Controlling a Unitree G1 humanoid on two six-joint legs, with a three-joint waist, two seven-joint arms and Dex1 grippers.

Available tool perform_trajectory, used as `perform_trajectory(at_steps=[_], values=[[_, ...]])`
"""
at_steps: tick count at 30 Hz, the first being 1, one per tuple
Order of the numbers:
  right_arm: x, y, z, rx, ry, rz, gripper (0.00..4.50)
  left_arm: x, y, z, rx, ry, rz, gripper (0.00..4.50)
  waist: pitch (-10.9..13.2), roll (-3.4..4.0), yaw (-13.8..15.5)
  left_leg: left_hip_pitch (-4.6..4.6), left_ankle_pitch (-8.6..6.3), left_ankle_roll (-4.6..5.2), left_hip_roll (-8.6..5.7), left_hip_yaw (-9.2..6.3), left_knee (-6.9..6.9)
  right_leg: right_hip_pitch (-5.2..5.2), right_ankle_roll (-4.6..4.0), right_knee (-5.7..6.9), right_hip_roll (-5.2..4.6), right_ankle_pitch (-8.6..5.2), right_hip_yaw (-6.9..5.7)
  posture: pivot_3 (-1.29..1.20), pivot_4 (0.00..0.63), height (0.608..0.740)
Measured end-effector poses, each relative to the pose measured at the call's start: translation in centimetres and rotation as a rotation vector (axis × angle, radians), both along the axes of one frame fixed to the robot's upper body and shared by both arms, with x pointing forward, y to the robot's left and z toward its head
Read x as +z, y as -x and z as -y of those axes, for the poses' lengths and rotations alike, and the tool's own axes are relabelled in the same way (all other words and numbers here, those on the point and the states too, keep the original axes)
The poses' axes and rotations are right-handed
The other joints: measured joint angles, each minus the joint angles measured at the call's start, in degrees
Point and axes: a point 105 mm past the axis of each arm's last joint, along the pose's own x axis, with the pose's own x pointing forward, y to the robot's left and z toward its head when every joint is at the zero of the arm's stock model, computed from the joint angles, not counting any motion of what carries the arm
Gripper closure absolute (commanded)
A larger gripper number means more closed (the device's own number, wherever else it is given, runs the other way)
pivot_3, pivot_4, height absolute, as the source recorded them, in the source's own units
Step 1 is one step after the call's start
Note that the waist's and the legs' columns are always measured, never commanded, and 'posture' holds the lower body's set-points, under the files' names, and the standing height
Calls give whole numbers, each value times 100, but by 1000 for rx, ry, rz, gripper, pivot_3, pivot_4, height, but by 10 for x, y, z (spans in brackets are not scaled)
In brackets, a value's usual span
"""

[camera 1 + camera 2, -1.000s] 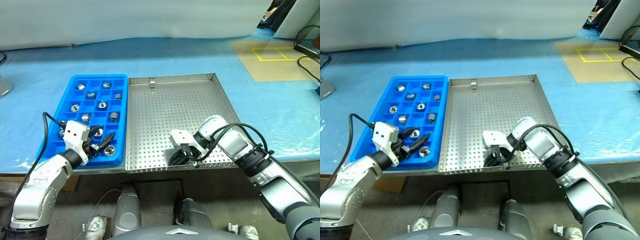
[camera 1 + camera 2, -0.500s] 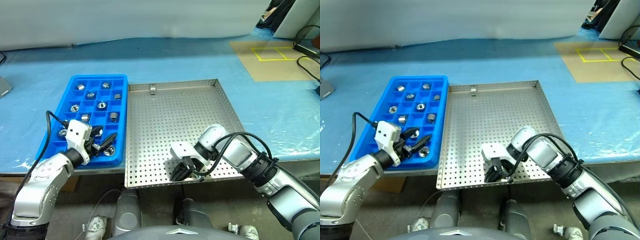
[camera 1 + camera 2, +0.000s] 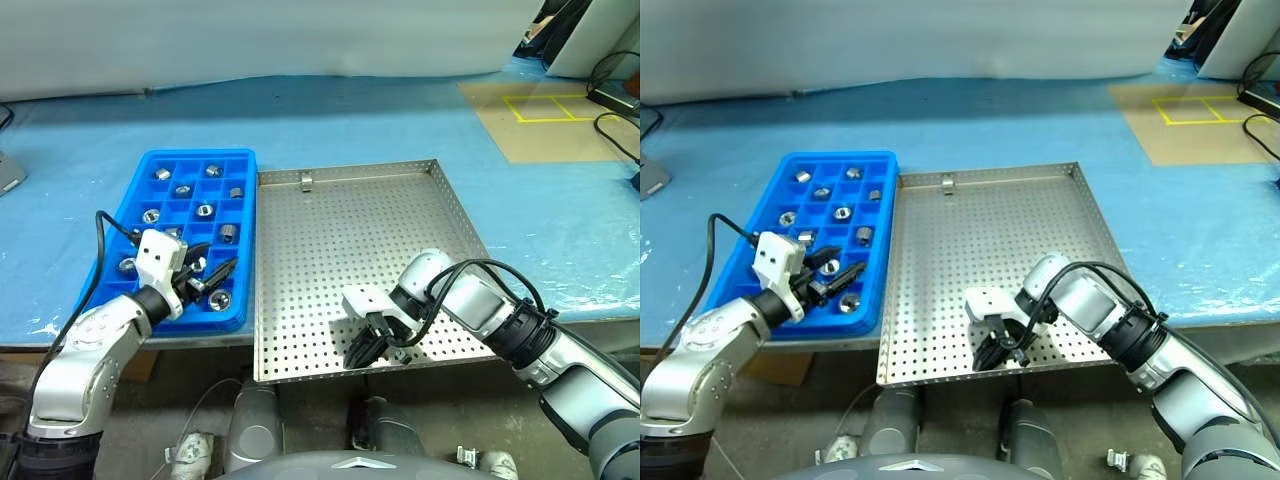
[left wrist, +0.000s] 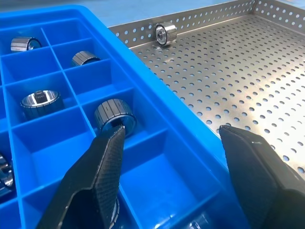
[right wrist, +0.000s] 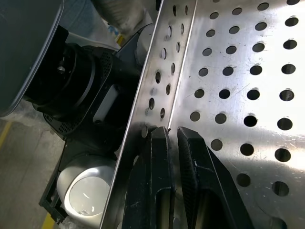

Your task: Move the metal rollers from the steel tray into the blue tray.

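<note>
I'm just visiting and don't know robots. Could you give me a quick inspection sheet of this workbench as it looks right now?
Surface: table under blue sheeting.
Job's things: steel tray juts past the near table edge; one metal roller at its far rim. Blue tray beside it holds about ten rollers.
Clutter: black device with a cable at the far right, grey device at the left edge.
Grippers: left gripper open above the blue tray's near end, holding nothing; right gripper shut on the steel tray's near rim.
Cables: black cable loops off the left wrist.
Surroundings: brown board with yellow tape at the far right.
</note>
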Motion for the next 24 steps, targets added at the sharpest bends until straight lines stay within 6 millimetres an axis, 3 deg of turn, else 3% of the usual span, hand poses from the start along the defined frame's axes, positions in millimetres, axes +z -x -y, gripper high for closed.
perform_trajectory(at_steps=[11, 24], values=[[-2, 2, 3, -28, 24, -48, 4219, -1, 0, 0, 0, 0, -2, 1153, 0, 0, 8, -2, 0, 1, -2, 0, -1, 0, 0, -2, -1, 0, -1, 283, 150, 740], [-6, 21, 2, -20, 38, -105, 4219, -6, 5, 5, -18, -1, -35, 1153, -1, 1, -2, 1, 0, 1, -1, 0, -2, 0, 0, -1, 0, -1, 0, 250, 150, 740]])
